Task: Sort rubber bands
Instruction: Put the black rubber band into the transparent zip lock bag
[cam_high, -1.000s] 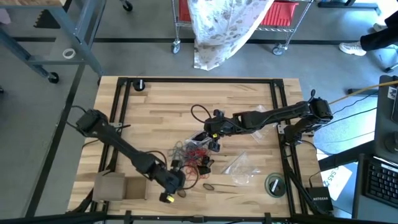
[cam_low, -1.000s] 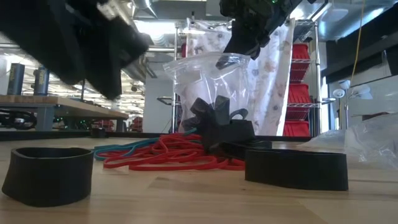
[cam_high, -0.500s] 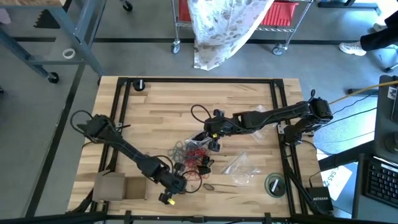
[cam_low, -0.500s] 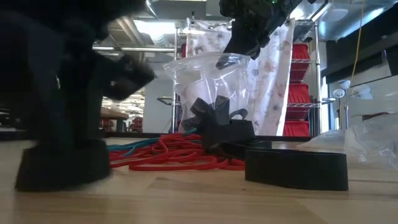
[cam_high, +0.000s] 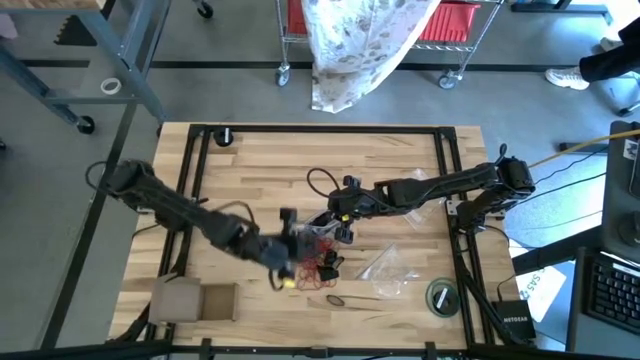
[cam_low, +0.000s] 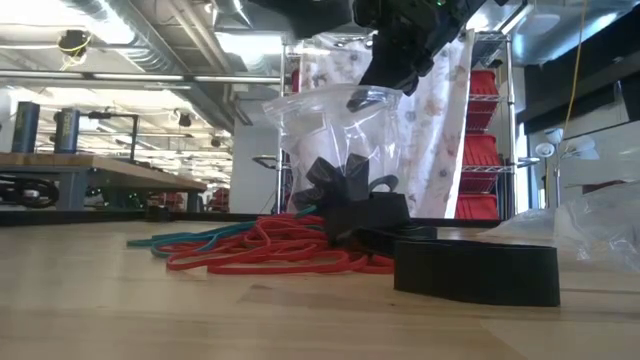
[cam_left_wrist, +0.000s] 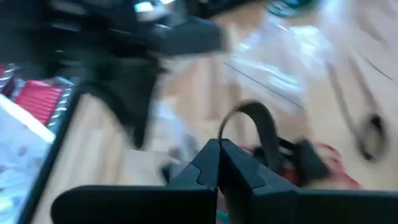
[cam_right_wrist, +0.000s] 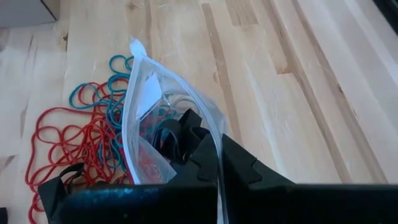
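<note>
A pile of red and teal rubber bands (cam_high: 315, 252) lies mid-table, also in the low view (cam_low: 265, 250). My left gripper (cam_left_wrist: 219, 149) hovers at the pile's left side (cam_high: 293, 255), shut on a wide black band (cam_left_wrist: 252, 118). My right gripper (cam_high: 340, 215) is shut on a clear bag (cam_low: 330, 130) that hangs over the pile. The bag's mouth (cam_right_wrist: 163, 106) gapes and dark bands lie inside. Another wide black band (cam_low: 475, 272) rests flat on the table near the front edge. My left gripper pinches the black band's lower end (cam_left_wrist: 222, 138) between its two fingertips. The rest of the loop arches beyond the tips, clear of the table. My right gripper pinches the clear bag's top edge (cam_right_wrist: 214, 146) from above. The bag hangs below it, and its bottom is hidden behind the pile.
A second clear bag (cam_high: 385, 268) and a green tape roll (cam_high: 441, 296) lie at the near right. A thin dark loop (cam_high: 335, 298) lies near the front edge and a cardboard box (cam_high: 195, 300) at the near left. Black frame rails (cam_high: 195, 180) border the table.
My left gripper came down over the wide black band at the near left of the pile and shut on it. It then rose and moved toward the far edge and the bag. The band has left the table and is gone from the low view.
</note>
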